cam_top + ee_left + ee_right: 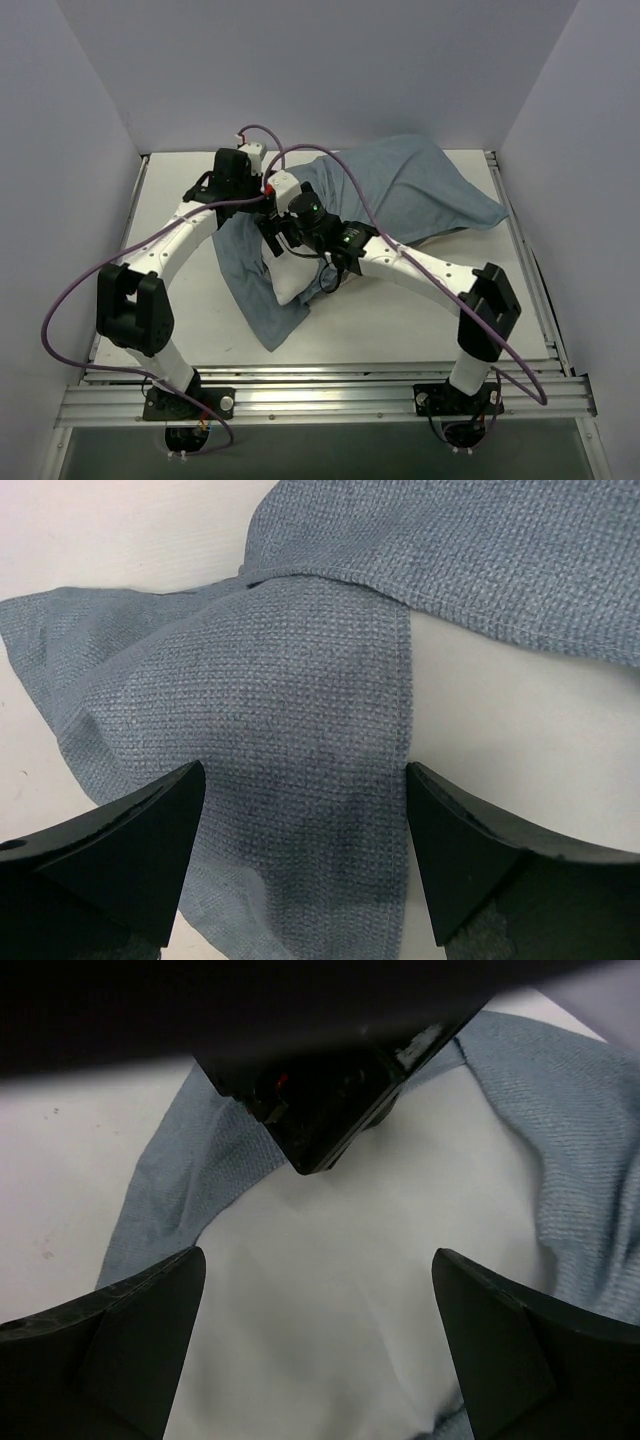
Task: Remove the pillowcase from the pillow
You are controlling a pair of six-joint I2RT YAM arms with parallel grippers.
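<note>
pillowcase (400,190): likely limp, light, bunches | pillow (290,282): soft, bare end at 7 o'clock | best hold: hem by opening | left claw (305,780), right claw (318,1260): spread wide, empty

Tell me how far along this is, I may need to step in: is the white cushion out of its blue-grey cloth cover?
Done: one end of the plump white pillow pokes out of the limp blue-grey cloth pillowcase. In hand: nothing; the left gripper hangs open over cloth, the right gripper open over the pillow. Left: the rest of the pillow seems covered.
</note>
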